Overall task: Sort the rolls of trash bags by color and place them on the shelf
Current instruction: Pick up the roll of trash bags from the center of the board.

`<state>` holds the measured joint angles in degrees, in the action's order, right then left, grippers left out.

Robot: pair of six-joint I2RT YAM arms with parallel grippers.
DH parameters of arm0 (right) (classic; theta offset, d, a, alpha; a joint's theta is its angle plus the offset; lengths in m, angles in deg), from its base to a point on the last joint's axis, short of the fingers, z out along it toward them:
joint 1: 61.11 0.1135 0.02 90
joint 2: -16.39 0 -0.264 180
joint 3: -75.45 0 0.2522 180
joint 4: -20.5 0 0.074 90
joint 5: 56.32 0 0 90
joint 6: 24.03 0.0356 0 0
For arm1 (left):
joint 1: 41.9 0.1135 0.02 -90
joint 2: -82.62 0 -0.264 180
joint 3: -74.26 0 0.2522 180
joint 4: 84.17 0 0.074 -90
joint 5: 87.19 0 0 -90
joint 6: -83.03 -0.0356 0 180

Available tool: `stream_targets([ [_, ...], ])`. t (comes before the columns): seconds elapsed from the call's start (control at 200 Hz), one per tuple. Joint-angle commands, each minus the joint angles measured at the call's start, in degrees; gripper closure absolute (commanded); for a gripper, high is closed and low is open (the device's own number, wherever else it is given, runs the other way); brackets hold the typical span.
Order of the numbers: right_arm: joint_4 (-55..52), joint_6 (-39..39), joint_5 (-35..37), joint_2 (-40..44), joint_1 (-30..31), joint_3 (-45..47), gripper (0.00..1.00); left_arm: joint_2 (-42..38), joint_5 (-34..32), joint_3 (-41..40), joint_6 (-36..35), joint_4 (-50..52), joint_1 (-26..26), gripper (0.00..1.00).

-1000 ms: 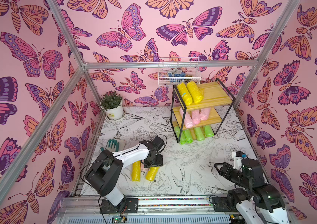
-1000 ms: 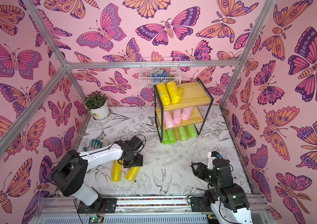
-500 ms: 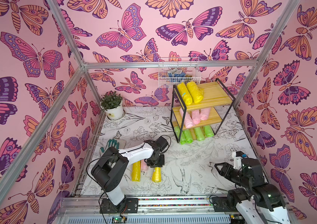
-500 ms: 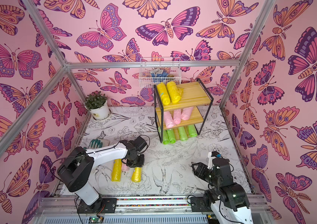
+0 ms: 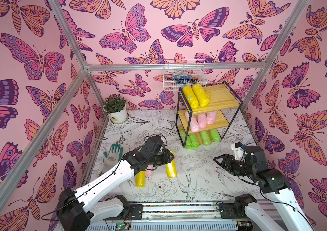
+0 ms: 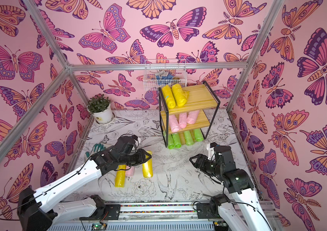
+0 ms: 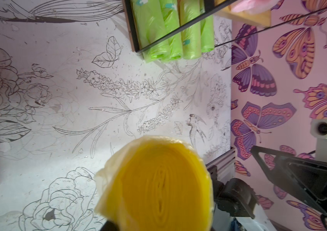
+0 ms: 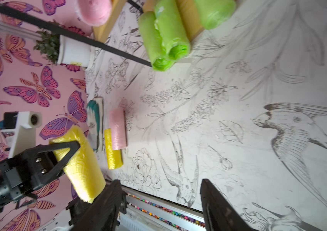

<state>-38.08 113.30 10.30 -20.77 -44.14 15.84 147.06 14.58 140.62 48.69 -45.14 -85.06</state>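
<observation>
Near the left wall a grey-and-green work glove point(image 5: 113, 154) lies flat, with a loose bright yellow roll of crinkly plastic film point(image 5: 140, 179) and a pale pink film roll point(image 5: 150, 172) side by side beside it. Next, the left gripper point(image 5: 169, 159) is clamped on a second yellow film roll point(image 5: 171, 171). Further right, the black-framed three-tier wooden shelf point(image 5: 222, 96) carries two yellow rolls point(image 5: 197, 96) on top, three pink rolls point(image 5: 200, 121) in the middle and four lime green rolls point(image 5: 204, 138) below, and the right gripper point(image 5: 217, 162) hangs wide and empty.

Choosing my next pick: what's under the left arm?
A yellow roll and a pink roll on the table; the arm hides their far ends in both top views.
</observation>
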Motion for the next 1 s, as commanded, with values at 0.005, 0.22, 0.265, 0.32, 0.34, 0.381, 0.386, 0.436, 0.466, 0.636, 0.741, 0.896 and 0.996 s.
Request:
stream_targets([
  [0.005, 7.50, 5.80, 0.92, -1.46, 6.77, -3.18, 0.30, -2.09, 1.76, -3.03, 7.43, -9.04, -0.26, 1.00],
  [0.22, 12.21, 7.65, 13.61, -8.99, 27.57, -8.21, 0.09, -3.69, 2.69, -4.30, 12.99, -17.87, -1.05, 1.00],
  [0.265, 13.73, 7.97, 14.80, -10.99, 30.39, -8.82, 0.09, -3.80, 2.60, -4.18, 13.54, -18.58, -1.14, 1.00],
  [0.32, 15.01, 8.06, 15.67, -13.29, 33.27, -9.76, 0.09, -3.98, 2.38, -4.08, 13.99, -18.92, -1.23, 1.00],
  [0.34, 15.54, 7.89, 15.81, -14.15, 34.22, -10.11, 0.09, -4.10, 2.29, -3.96, 14.18, -19.01, -1.24, 1.00],
  [0.381, 16.35, 7.65, 16.19, -15.66, 35.94, -10.68, 0.10, -4.36, 2.07, -4.07, 14.49, -19.10, -1.32, 1.00],
  [0.386, 16.43, 7.62, 16.31, -15.88, 36.11, -10.76, 0.10, -4.39, 2.01, -4.08, 14.53, -19.07, -1.32, 1.00],
  [0.436, 16.65, 7.32, 17.30, -17.43, 38.00, -11.42, 0.10, -4.74, 1.73, -4.31, 15.19, -19.32, -1.32, 1.00],
  [0.466, 16.71, 6.99, 17.97, -18.22, 38.92, -11.69, 0.11, -5.06, 1.61, -4.49, 15.55, -19.66, -1.32, 1.00],
  [0.636, 16.79, 5.95, 20.21, -20.61, 41.86, -11.77, 0.14, -6.24, 1.50, -5.44, 17.55, -20.91, -1.32, 1.00],
  [0.741, 17.94, 5.80, 20.10, -21.59, 42.92, -11.85, 0.17, -6.61, 1.36, -5.88, 18.40, -21.63, -1.32, 1.00],
  [0.896, 19.32, 5.77, 19.61, -23.27, 44.41, -12.16, 0.21, -7.13, 0.89, -6.45, 18.95, -22.46, -1.32, 1.00],
  [0.996, 19.95, 5.76, 19.59, -23.78, 45.20, -12.23, 0.23, -7.40, 0.60, -6.78, 19.30, -22.55, -1.32, 1.00],
])
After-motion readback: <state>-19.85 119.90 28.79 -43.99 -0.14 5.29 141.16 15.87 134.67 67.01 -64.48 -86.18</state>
